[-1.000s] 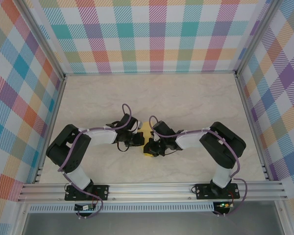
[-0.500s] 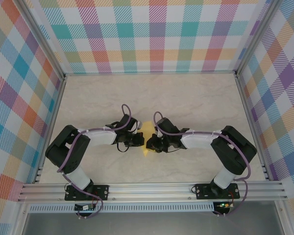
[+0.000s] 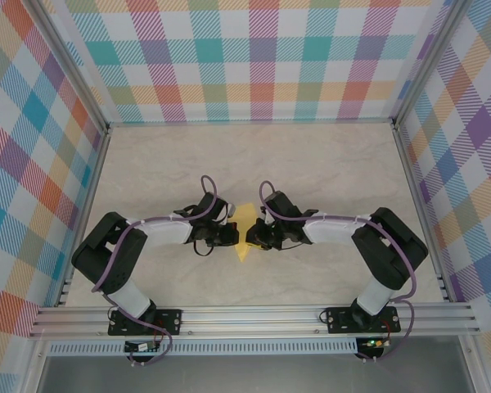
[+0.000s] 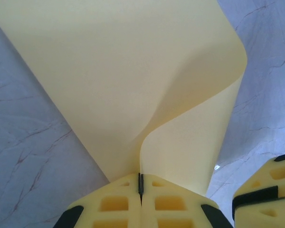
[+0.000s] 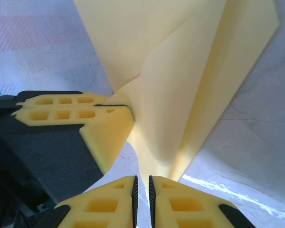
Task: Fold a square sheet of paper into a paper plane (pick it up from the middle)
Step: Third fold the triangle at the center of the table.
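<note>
From above, the paper (image 3: 245, 232) is a small yellow sliver between the left tool (image 3: 229, 237) and the right tool (image 3: 258, 237). Its side edges lie under them, and its creases are too small to read.

In the left wrist view the paper runs off the top edge ahead of the tool. Its pinched fold vanishes between the fingers (image 4: 114, 204). The right tool's fingers (image 4: 270, 175), low to the right, are cut by the frame.

In the right wrist view the paper also leaves the top edge. Its near tip drops behind the fingertips (image 5: 180, 199), so whether it sits between them cannot be told. The left tool's body, to the left, is cut off.
</note>
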Motion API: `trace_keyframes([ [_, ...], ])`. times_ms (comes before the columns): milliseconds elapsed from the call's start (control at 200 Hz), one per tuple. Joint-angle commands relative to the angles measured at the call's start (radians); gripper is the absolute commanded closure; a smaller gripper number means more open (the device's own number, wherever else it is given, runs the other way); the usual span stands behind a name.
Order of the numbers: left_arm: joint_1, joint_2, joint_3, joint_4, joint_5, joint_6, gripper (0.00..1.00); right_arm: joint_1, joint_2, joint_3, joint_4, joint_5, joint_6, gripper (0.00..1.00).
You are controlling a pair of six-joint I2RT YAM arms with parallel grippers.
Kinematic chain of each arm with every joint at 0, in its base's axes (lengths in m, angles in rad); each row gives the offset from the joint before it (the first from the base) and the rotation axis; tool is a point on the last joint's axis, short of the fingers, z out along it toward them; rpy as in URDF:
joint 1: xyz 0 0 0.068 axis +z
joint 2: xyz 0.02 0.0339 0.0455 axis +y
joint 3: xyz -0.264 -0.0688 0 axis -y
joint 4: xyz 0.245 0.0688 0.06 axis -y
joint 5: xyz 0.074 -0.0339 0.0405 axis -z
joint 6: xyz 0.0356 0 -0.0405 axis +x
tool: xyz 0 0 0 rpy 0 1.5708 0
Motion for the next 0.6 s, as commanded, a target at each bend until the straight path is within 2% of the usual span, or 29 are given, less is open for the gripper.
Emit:
trace_keyframes([
  [0, 0.007, 0.014, -0.011, 0.001, -0.001, -0.014, 0.99, 0.015, 0.022, 0.025, 0.019, -0.050, -0.023, 0.83],
  [595, 0.007, -0.030, -0.012, 0.031, 0.023, -0.004, 0.97, 0.033, 0.028, -0.001, 0.027, -0.042, -0.010, 0.83],
])
